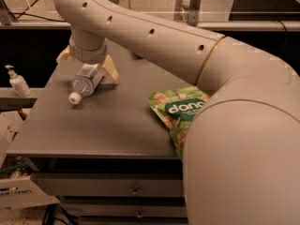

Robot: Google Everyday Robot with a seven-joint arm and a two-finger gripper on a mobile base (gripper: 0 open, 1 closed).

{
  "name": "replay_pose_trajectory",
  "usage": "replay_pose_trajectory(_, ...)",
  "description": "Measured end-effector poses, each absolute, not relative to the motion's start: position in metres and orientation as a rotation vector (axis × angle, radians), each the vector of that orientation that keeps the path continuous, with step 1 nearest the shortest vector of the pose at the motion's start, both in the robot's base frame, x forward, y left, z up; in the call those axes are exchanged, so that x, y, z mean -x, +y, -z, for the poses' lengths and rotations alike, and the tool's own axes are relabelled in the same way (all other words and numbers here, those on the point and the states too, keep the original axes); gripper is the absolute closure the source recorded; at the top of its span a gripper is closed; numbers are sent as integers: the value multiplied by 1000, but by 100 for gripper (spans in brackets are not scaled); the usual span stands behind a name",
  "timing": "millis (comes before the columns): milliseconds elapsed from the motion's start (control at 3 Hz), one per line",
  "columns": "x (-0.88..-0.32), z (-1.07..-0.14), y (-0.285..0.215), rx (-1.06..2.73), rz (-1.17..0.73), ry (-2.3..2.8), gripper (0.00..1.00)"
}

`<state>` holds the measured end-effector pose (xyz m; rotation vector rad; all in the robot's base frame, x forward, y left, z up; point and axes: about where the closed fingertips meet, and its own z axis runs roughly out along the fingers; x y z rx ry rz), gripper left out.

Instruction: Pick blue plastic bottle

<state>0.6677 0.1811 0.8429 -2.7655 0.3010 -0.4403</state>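
Observation:
The blue plastic bottle (87,82) lies on its side at the back left of the grey table (93,125). It is clear, with a pale label and a white cap pointing toward the front left. My gripper (88,65) hangs right over the bottle's rear half. Its tan fingers (110,71) are spread open, one on each side of the bottle. The bottle's far end is hidden under the wrist.
A green snack bag (174,109) lies at the table's right, partly hidden by my arm, which fills the right foreground. A white pump bottle (18,82) stands on a ledge left of the table. Drawers (136,190) sit below, and a cardboard box (18,193) at lower left.

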Motion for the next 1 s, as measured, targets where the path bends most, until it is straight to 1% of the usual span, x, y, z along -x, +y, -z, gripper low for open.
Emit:
replay_pose_trajectory(333,-668,-839,188,2793,446,262,16)
replay_pose_trajectory(1000,-666,-842,195,2812,467,204,62)
